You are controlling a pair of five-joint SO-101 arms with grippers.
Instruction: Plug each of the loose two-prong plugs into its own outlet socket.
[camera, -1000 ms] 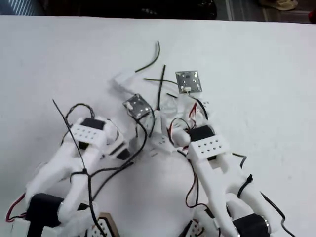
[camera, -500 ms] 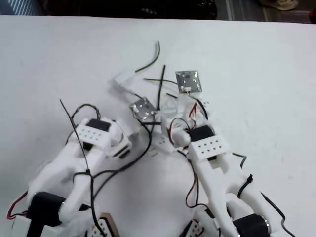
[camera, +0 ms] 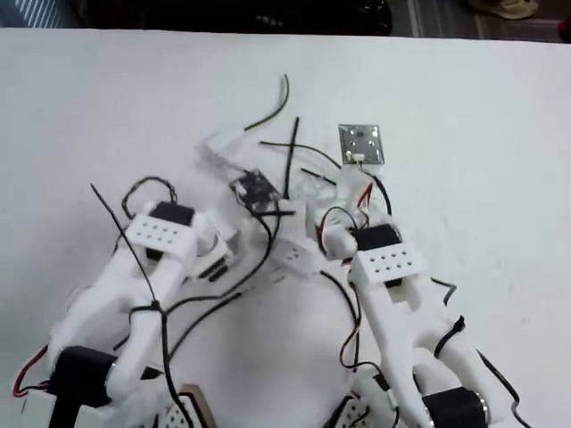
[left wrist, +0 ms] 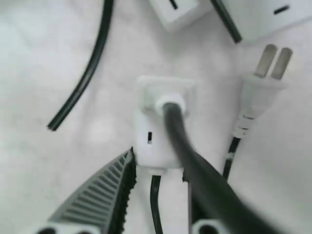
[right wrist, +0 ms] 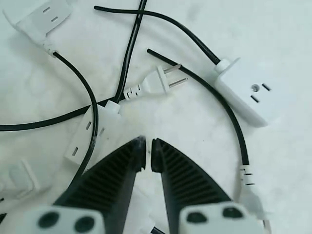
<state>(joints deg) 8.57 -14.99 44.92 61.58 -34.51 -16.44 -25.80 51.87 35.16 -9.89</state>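
- Left jaws pinch a white socket block [left wrist: 158, 139]; right jaws pressed together, holding nothing
- A two-prong plug [right wrist: 156, 83] lies loose on the bench [right wrist: 292, 29] near a free socket [right wrist: 248, 95] — the plugging looks mostly undone

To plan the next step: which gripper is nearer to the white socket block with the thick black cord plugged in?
Left. The socket block lies right at the left gripper; the right gripper is off to its side.
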